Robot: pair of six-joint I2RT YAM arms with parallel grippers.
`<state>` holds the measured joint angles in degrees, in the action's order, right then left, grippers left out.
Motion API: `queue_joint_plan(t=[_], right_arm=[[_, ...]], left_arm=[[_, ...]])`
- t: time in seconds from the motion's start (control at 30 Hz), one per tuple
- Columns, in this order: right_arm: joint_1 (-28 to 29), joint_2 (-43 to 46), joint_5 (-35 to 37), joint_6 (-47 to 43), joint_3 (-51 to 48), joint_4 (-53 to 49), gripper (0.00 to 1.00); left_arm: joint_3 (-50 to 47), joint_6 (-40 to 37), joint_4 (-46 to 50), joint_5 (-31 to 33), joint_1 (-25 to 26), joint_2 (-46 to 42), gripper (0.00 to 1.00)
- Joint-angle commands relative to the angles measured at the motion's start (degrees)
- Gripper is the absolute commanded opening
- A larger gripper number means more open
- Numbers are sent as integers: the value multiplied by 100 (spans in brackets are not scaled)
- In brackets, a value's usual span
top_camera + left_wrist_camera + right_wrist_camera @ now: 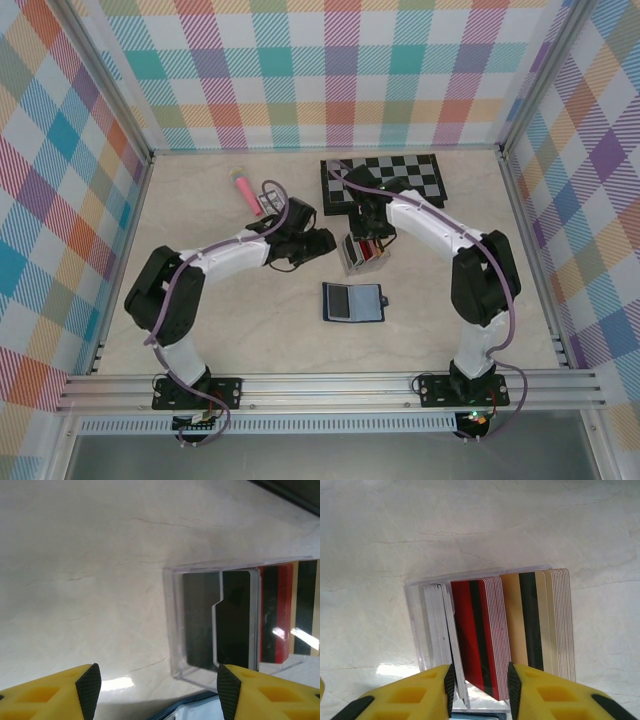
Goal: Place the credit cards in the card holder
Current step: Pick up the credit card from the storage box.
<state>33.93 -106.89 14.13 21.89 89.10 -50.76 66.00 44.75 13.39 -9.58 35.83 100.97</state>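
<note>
The credit cards point(480, 630) stand on edge in a clear plastic stand point(362, 254): white, red point(475, 625) and gold point(535, 625) stacks. My right gripper point(481, 687) is over the stand. Its jaws are partly open astride the red stack's lower corner, and a gap shows between the red cards and the white ones by the left pad. My left gripper point(158, 692) is open just left of the stand point(200, 625) with nothing between its fingers. A dark card point(235, 620) shows through the stand's wall. The card holder point(352, 302), a navy wallet, lies open on the table in front of the stand.
A chessboard point(385, 180) lies at the back behind the right arm. A pink object point(247, 190) lies at the back left. The plaid walls point(60, 200) close in three sides. Bare table point(250, 320) spreads to the wallet's left.
</note>
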Motion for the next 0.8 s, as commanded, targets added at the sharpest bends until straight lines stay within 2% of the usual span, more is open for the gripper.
queue_joint_plan(t=[0.0, 0.5, 0.77], right_arm=[[-33, -209, 72, -78, 127, -251, 32], [-88, -168, -306, 13, -112, 13, 31], [-88, -262, -107, -118, -110, 5, 32]], left_arm=[[481, 57, 18, -359, -25, 434, 64], [1221, 437, -346, -828, -28, 1543, 57], [948, 486, -398, -687, -21, 1639, 35]])
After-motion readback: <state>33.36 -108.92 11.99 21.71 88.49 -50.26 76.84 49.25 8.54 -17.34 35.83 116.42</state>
